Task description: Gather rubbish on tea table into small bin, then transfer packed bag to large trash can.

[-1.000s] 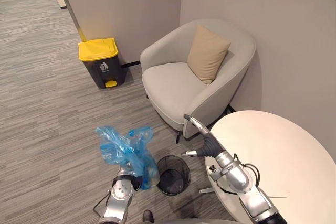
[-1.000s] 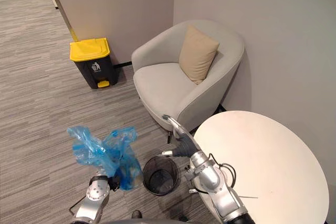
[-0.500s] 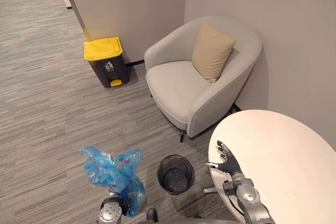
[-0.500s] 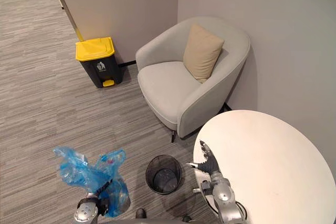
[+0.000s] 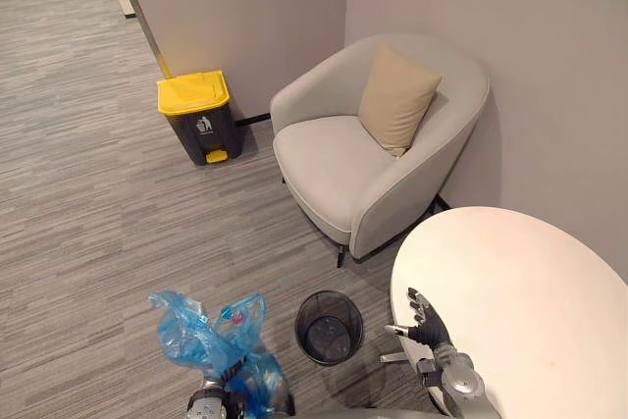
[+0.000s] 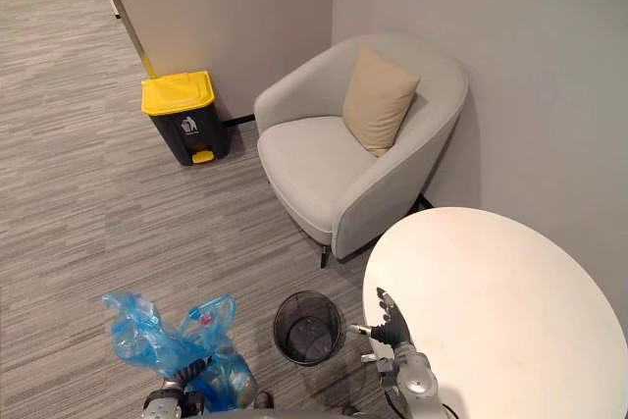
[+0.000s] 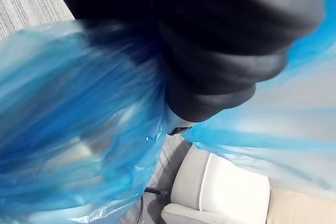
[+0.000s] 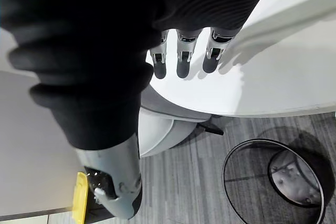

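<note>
Left hand point(image 5: 208, 403): low at 7 o'clock in the head views, fingers curled tight round the bunched neck of the bag.
Bag point(image 5: 211, 340): blue, see-through plastic, its loose top flaring above the grip and lumpy rubbish showing through the lower part. It sits at 9 o'clock of the small bin, near it but apart.
Small bin point(image 5: 300, 319): dark wire mesh, round, upright on the floor at 6 o'clock, just beside the surface's edge.
Right hand point(image 5: 425, 319): at 5 o'clock, over the near rim of the surface, fingers straight and relaxed with nothing in them.
Surface point(image 5: 520, 291): round, white, at 4 o'clock.
Big bin point(image 5: 196, 115): dark body, yellow lid closed, against the wall at 11 o'clock, well apart from the bag.
Armchair point(image 5: 334, 159): light grey, at 12 to 1 o'clock, between the big bin and the surface.
Cushion point(image 5: 397, 97): tan, leaning on the chair's back.
</note>
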